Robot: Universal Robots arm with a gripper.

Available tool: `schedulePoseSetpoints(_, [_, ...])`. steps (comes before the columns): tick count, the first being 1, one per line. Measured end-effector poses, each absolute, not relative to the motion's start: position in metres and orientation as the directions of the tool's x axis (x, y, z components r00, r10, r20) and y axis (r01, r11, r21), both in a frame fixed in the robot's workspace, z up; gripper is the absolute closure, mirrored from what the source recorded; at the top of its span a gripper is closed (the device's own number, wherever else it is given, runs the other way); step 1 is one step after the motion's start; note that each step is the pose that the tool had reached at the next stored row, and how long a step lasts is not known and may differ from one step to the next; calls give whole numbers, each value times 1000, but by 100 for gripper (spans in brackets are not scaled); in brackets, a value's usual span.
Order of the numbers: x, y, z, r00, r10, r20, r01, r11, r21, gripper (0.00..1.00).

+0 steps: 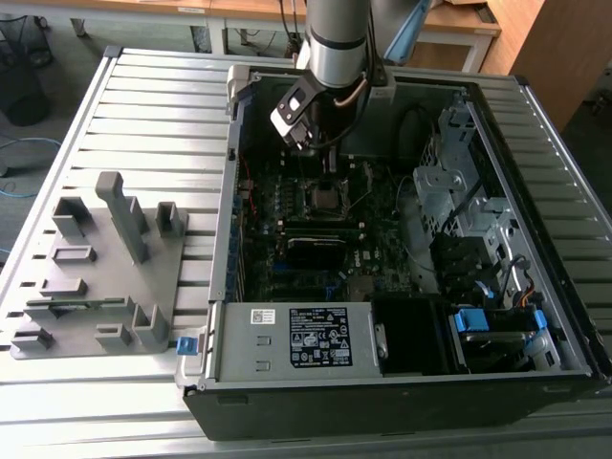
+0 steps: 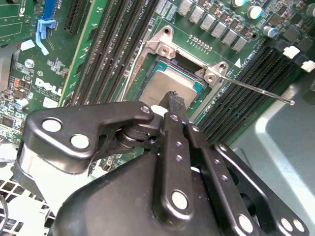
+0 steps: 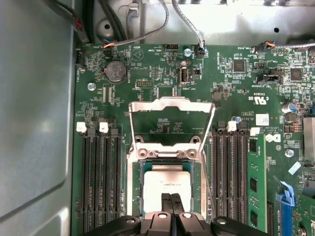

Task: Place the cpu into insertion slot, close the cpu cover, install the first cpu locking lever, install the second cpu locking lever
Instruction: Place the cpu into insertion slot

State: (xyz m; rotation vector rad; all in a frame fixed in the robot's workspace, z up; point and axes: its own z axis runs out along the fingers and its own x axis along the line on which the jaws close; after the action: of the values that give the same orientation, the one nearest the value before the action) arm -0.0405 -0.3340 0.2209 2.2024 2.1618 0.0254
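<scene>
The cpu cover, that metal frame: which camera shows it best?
The first wrist view. There the cpu cover faces the camera, swung open off the cpu, its whole frame and square window visible. The second wrist view catches it foreshortened, mostly its silvery hinge corners. In the exterior view it is too small to make out.

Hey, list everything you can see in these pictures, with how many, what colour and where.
computer case: one, black, open, lying on the table
table: one, silver-grey, slatted, under the case
rack: one, grey, on the table at the exterior view's left
motherboard: one, green, inside the case
cpu: one, silver-grey, in the socket
cpu cover: one, silvery, swung open beside the socket
locking levers: two, thin silver wires, one on each side of the socket
memory slots: several, black, on both sides of the socket
arm: one, grey, above the case
pincer: one, black, shut, tip over the cpu
</scene>
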Motion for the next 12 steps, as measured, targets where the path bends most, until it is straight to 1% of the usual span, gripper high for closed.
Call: schedulePoseSetpoints(12, [-36,-335,217,19,999,-27,999,-18,51,90])
